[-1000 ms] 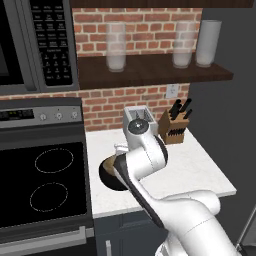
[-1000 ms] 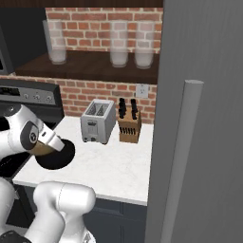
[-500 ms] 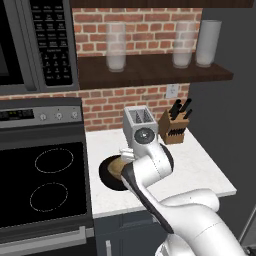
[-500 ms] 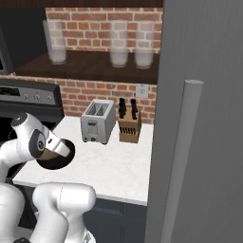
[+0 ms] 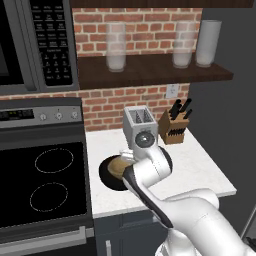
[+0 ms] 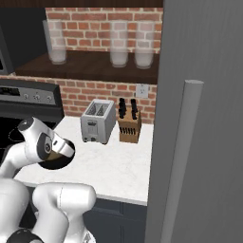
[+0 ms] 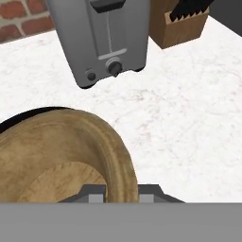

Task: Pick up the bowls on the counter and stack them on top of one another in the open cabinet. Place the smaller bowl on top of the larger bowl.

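In the hand view my gripper (image 7: 121, 193) sits at the bottom centre of the frame, its two finger tips (image 7: 96, 193) straddling the right rim of the smaller bowl (image 7: 61, 160), one tip inside the bowl and the other outside; the jaws look set close on that rim, though I cannot tell for sure whether they are actually pinching it. The tan wooden bowl takes up the lower left of that frame, and a thin black arc of the larger bowl (image 7: 26, 115) peeks out along its upper left edge, so the wooden one lies inside or directly above the black one. Beyond it the white speckled counter (image 7: 189, 118) spreads to the right, with the toaster (image 7: 101, 40) at the top centre and the knife block (image 7: 182, 26) at the upper right. In the left base view the black bowl (image 5: 111, 176) rests on the counter (image 5: 200, 165) at centre frame, near the stovetop (image 5: 45, 185) to its left, with the wooden bowl (image 5: 119, 164) showing just above it beside my wrist. The open cabinet (image 5: 150, 72) runs across the upper part of that frame, carrying three glasses (image 5: 116, 47). In the right base view the shelf (image 6: 95, 66) lies at the upper left and my arm covers the bowls at the lower left.
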